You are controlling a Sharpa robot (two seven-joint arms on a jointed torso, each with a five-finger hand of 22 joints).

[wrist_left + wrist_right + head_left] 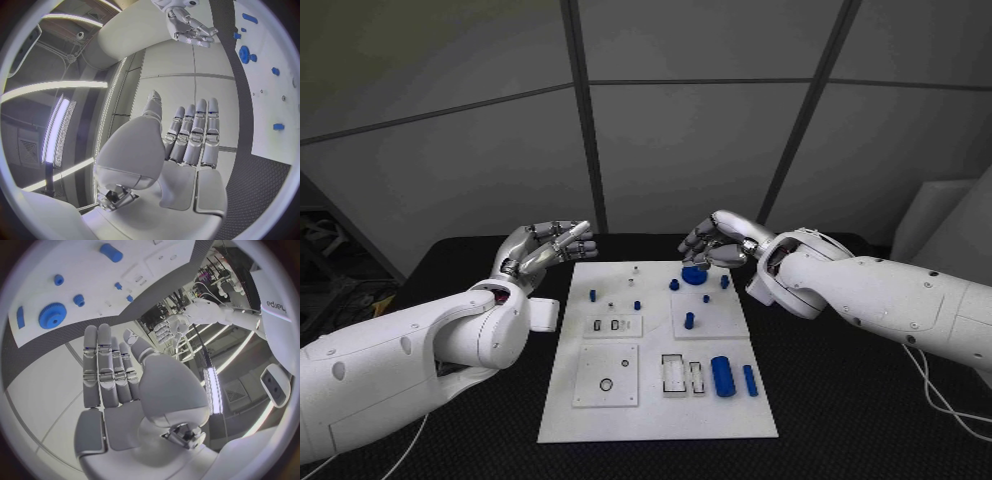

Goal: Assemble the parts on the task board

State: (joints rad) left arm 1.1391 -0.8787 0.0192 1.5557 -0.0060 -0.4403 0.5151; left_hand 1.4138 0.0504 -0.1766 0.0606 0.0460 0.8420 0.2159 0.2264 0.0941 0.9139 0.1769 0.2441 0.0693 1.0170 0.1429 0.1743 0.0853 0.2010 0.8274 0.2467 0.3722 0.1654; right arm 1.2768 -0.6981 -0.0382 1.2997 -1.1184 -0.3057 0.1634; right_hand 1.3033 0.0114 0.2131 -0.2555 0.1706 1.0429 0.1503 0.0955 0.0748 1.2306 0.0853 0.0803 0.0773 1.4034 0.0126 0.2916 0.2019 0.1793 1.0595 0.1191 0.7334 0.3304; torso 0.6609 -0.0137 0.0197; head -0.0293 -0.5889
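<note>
Fingers of right hand (pixel 718 243) are closing, those of left hand (pixel 548 247) part open; approach blue gear (pixel 694 274) squarely from above.

Both hands hung empty over the task board's (pixel 661 420) far end, right hand (pixel 718 243) above the blue gear (pixel 694 274) and left hand well to its left.

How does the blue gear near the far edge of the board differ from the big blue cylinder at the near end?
The blue gear is a flat round disc with a toothed rim; the big blue cylinder is a smooth, long bar lying on its side. The gear sits at the task board's far end, just below the right hand; the cylinder lies near the robot, far from both hands. Both are blue, and no hand touches either.
</note>
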